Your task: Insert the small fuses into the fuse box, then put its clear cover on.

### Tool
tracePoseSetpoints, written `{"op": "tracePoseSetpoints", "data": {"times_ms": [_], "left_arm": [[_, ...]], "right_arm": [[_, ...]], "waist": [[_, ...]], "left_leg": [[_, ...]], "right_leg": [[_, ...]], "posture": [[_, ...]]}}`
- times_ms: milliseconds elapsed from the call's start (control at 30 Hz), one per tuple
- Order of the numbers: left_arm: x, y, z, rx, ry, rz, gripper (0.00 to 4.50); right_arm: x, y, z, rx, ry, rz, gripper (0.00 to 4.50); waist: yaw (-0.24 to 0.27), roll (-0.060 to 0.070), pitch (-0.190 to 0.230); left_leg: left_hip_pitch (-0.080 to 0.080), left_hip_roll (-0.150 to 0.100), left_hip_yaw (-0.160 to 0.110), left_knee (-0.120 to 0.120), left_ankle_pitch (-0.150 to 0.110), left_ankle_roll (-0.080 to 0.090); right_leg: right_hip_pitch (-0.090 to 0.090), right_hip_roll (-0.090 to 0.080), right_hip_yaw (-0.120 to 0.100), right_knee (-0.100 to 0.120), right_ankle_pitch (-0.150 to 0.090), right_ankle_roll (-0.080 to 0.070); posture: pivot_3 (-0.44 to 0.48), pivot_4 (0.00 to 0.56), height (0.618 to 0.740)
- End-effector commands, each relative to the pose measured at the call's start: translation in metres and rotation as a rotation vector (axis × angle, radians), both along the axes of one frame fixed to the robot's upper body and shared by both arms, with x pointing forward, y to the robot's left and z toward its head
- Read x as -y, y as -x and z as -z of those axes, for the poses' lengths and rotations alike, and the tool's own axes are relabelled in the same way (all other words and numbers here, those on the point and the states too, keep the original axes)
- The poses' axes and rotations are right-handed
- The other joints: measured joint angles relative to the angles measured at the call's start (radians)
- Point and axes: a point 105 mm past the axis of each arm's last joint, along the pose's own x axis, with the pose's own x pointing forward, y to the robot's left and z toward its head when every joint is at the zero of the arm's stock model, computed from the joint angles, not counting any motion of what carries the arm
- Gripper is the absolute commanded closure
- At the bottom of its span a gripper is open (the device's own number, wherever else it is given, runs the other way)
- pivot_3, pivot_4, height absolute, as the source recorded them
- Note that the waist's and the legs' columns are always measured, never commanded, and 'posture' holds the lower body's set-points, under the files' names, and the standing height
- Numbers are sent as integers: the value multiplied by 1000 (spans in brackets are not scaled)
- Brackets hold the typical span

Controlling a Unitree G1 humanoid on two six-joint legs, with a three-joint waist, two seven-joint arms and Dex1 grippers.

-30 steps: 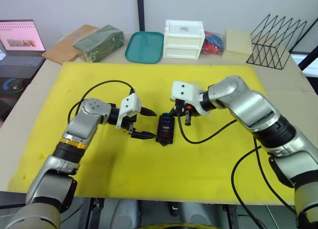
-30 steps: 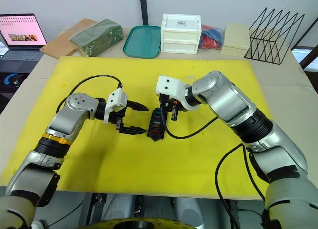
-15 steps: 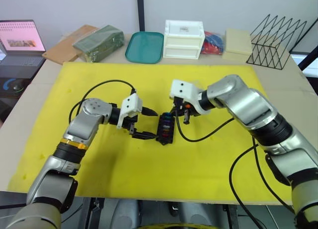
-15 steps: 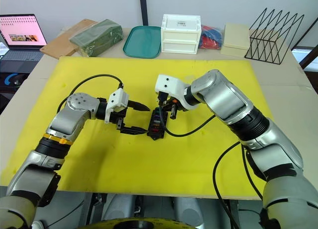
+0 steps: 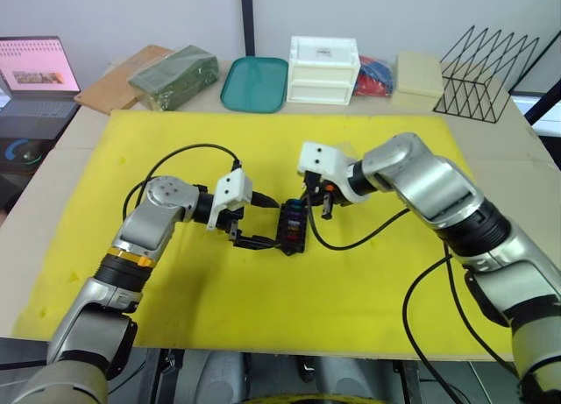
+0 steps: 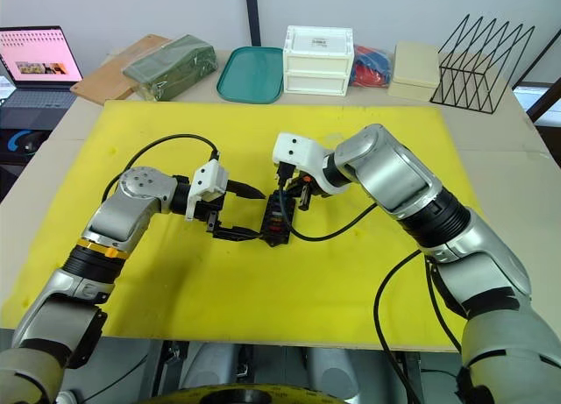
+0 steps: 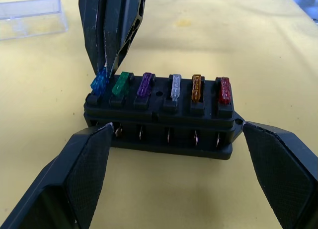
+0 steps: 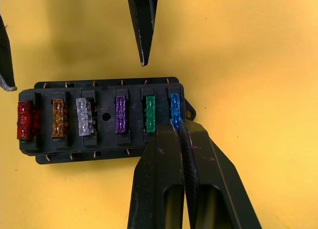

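Observation:
The black fuse box [image 5: 290, 230] lies mid-mat, on the yellow mat. Six small fuses stand in one row: red [image 8: 23, 120], orange [image 8: 58, 118], grey [image 8: 84, 116], purple [image 8: 121, 114], green [image 8: 150, 114] and blue [image 8: 174, 110]. My right gripper [image 8: 175, 125] is shut on the blue fuse at the box's far end; that fuse leans slightly in its slot [image 7: 99, 81]. My left gripper [image 5: 279, 223] is open, one finger [image 7: 79, 174] at each short end of the box, not touching it. The clear cover [image 7: 31, 19] lies on the mat just beyond the box.
Along the table's back edge stand a teal tray [image 5: 255, 82], a white drawer box [image 5: 323, 68], a beige box [image 5: 419, 74] and a black wire rack [image 5: 486, 71]. A green block [image 5: 175, 71] and a laptop [image 5: 35, 67] sit at the back left.
My left gripper has barely moved; its open fingers still flank the fuse box. My right gripper has barely moved and is still shut at the box's far end.

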Motion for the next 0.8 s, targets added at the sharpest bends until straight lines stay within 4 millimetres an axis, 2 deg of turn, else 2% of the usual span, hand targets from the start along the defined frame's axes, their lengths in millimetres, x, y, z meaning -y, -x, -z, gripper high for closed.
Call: {"op": "tracePoseSetpoints", "data": {"times_ms": [33, 333, 567, 667, 733, 800], "left_arm": [[3, 2, -4, 39, 5, 15, 69], [4, 3, -1, 44, -6, 19, 69], [2, 2, 0, 49, -12, 17, 69], [1, 2, 0, 50, -12, 14, 0], [0, 2, 0, 50, -12, 12, 0], [0, 2, 0, 50, -12, 9, 0]], "right_arm": [[-7, 2, -6, -2, -13, -8, 4500], [-6, 4, 2, -27, 4, 10, 4500], [-9, 6, -2, -12, 1, -7, 4500], [-9, 6, -5, -3, -4, -13, 3831], [-9, 6, -8, 6, -10, -12, 3213], [-9, 5, -12, 16, -15, -11, 3213]], "waist": [[-2, 0, 0], [-1, 0, 0], [-1, 0, 0], [-1, 0, 0], [0, 0, 0], [0, 0, 0]], "left_leg": [[0, 0, 0, 0, 0, 0], [0, 0, 0, 0, 0, 0], [0, 0, 0, 0, 0, 0], [0, 0, 0, 0, 0, 0], [0, 0, 0, 0, 0, 0], [0, 0, 0, 0, 0, 0]], "right_leg": [[0, 0, 0, 0, 0, 0], [0, 0, 0, 1, 0, 0], [0, 0, 0, 1, 0, 0], [0, 0, 0, 1, 0, 0], [0, 0, 0, 1, 0, 0], [0, 0, 0, 1, 0, 0]], "posture": [[0, 150, 740], [0, 150, 740], [0, 150, 740], [0, 150, 740], [0, 150, 740], [0, 150, 740]]}}
